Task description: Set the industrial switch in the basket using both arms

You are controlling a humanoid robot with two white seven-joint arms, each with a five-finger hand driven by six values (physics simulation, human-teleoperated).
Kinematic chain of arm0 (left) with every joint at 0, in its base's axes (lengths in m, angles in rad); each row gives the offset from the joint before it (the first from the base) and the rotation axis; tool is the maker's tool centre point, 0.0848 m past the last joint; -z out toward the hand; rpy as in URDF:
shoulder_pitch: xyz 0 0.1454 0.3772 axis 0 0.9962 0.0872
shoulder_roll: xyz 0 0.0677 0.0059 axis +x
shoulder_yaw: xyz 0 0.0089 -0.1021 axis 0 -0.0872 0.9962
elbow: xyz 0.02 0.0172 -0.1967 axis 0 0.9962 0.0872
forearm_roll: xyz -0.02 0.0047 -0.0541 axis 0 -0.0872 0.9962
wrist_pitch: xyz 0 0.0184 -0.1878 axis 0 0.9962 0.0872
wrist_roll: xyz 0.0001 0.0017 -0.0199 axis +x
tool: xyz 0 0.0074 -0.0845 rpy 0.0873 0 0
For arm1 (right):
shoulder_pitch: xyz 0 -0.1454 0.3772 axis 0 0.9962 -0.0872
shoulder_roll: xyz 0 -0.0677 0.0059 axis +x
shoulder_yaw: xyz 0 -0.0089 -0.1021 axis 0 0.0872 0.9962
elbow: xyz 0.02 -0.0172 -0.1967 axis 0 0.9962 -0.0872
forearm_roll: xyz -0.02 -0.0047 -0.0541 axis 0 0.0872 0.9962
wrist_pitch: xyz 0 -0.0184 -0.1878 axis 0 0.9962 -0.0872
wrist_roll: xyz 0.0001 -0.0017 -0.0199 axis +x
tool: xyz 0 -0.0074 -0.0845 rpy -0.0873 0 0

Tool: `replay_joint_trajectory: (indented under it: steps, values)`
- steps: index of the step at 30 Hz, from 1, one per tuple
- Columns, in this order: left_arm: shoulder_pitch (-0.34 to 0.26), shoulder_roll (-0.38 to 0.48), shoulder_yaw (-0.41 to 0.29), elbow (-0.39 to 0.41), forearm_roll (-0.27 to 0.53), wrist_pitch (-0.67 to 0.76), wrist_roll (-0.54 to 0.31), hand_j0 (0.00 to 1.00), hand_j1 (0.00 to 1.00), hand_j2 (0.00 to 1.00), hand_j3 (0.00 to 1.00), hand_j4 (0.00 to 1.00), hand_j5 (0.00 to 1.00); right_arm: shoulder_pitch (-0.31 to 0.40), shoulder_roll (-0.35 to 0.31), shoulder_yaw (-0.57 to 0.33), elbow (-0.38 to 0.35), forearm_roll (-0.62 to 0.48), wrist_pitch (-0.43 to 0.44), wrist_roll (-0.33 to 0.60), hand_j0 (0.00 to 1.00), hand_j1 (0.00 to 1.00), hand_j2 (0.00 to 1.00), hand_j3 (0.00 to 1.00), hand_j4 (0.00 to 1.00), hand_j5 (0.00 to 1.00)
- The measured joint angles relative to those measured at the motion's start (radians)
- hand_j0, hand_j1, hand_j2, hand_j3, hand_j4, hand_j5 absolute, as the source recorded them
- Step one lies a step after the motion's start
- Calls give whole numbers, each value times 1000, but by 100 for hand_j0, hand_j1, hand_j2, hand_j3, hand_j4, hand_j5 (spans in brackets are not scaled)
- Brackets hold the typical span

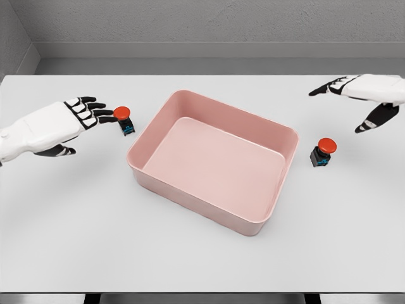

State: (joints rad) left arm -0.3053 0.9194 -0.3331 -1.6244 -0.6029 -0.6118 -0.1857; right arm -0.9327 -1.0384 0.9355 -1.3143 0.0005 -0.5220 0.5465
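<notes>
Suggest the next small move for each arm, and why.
Probably move the left robot hand farther right, until the left switch is between fingers and thumb: its open fingertips only reach the red cap. The right robot hand, also open, hovers up and away from the right switch, so it should descend first. The basket holds neither.

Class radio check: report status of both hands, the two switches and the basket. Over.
Left hand open, fingertips at left switch. Right hand open, above right switch, no contact. Pink basket empty. Nothing in the way.
</notes>
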Motion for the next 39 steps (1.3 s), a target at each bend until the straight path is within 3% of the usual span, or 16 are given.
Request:
replay_joint_trajectory:
  steps: [4, 8, 12, 14, 21, 29, 32, 39]
  values:
    - [-26, -4, 0, 9, 0, 0, 3, 100, 100, 100, 100, 100, 100, 6, -1, -8, 0, -2, 0, -4, 100, 100, 100, 100, 100, 100]
    - [-67, -47, -5, 73, -24, 0, 6, 100, 100, 100, 100, 100, 100, 49, -6, -6, 1, -5, 2, -33, 100, 100, 100, 100, 100, 100]
    - [-195, -127, -53, 185, -62, 1, 8, 100, 100, 100, 100, 100, 100, 61, -12, 0, 4, -4, 8, -86, 100, 100, 100, 100, 100, 100]
    - [-213, -176, -83, 247, -89, 0, 8, 100, 100, 100, 100, 100, 100, 89, -14, 0, 4, -2, 11, -94, 100, 100, 100, 100, 100, 100]
    - [-258, -286, -122, 351, -160, 0, 8, 100, 100, 100, 100, 100, 100, 114, -7, -5, 11, 2, 9, -85, 100, 100, 100, 100, 100, 100]
    - [-302, -357, -137, 468, -224, 0, 7, 100, 100, 100, 100, 100, 100, 147, 0, -8, 12, 6, 10, -45, 100, 100, 100, 100, 100, 100]
    - [-345, -370, -155, 511, -237, 0, 7, 100, 100, 100, 100, 100, 100, 149, 5, -8, 13, 7, 12, -43, 98, 98, 98, 98, 98, 98]
    - [-350, -396, -192, 549, -245, 0, 8, 100, 100, 100, 100, 100, 100, 149, 37, -8, 33, 31, 12, -41, 87, 87, 87, 87, 87, 87]
